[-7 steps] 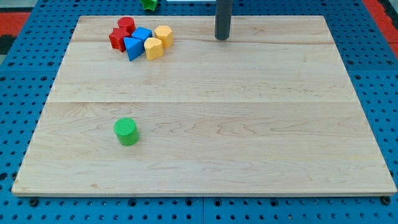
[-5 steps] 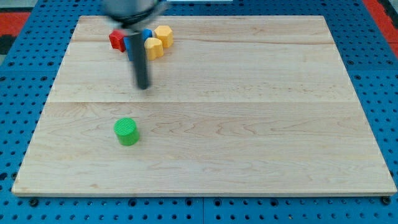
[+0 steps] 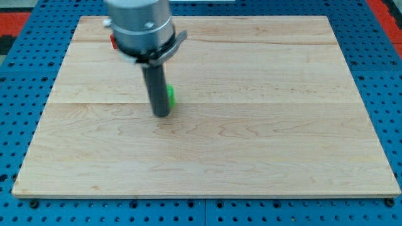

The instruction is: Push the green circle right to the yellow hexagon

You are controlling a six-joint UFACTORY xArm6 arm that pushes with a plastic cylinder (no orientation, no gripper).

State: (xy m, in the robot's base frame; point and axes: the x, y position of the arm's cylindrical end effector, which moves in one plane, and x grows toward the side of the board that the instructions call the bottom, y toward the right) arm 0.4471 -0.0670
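Observation:
The green circle (image 3: 171, 95) lies on the wooden board (image 3: 282, 132), left of the middle, and only its right edge shows from behind my rod. My tip (image 3: 162, 115) rests on the board just below and left of the green circle, close against it as far as I can tell. The yellow hexagon does not show: the arm's grey body covers the top-left part of the board.
A sliver of a red block (image 3: 113, 41) shows at the left edge of the arm's body near the view's top left. The other blocks of that cluster are hidden behind the arm. Blue pegboard (image 3: 25, 94) surrounds the board.
My rod swept from the view's top middle to the left and down. The green circle has moved up and to the right from the lower left. The arm now hides the block cluster.

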